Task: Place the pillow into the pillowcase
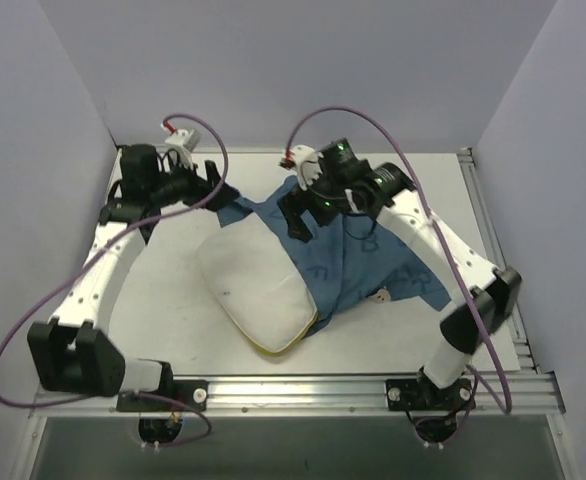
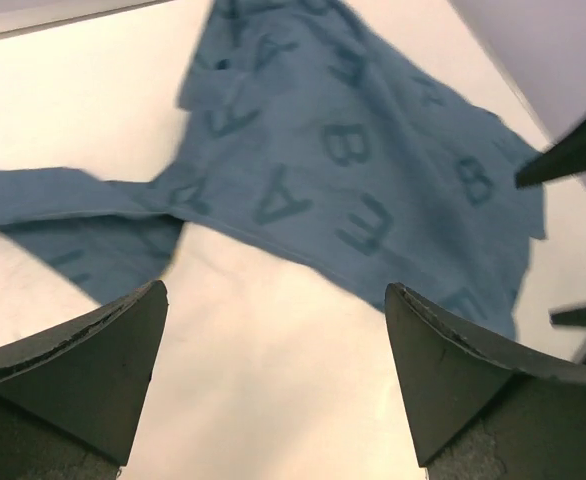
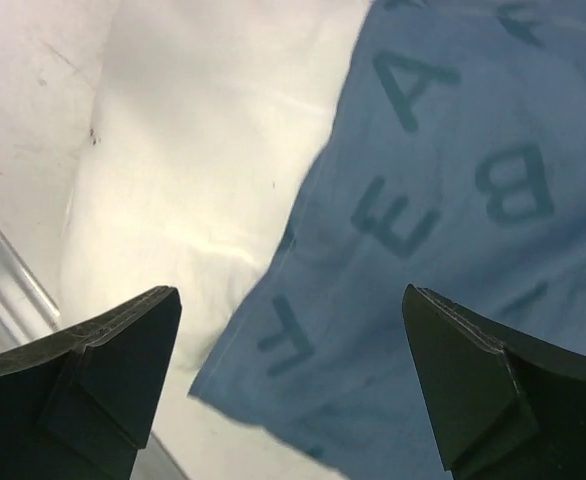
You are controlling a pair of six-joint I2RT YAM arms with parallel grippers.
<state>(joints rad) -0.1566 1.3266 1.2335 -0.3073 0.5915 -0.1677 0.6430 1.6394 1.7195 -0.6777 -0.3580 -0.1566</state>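
Observation:
The white pillow (image 1: 258,290) lies mid-table with its yellow band (image 1: 278,349) at the near edge. The blue lettered pillowcase (image 1: 383,265) lies to its right, and its left edge overlaps the pillow's far right part. My left gripper (image 1: 213,188) is open and empty above the pillowcase's far left corner. In the left wrist view its gripper (image 2: 273,330) sits over the pillow (image 2: 273,390), with the pillowcase (image 2: 353,150) beyond. My right gripper (image 1: 301,215) is open and empty over the pillowcase's left edge. In the right wrist view its gripper (image 3: 293,340) sits over that edge (image 3: 473,200), beside the pillow (image 3: 193,150).
The white table (image 1: 163,300) is boxed in by purple walls at the back and both sides. Aluminium rails run along the near edge (image 1: 303,385) and the right side (image 1: 493,235). Purple cables (image 1: 23,330) loop off both arms.

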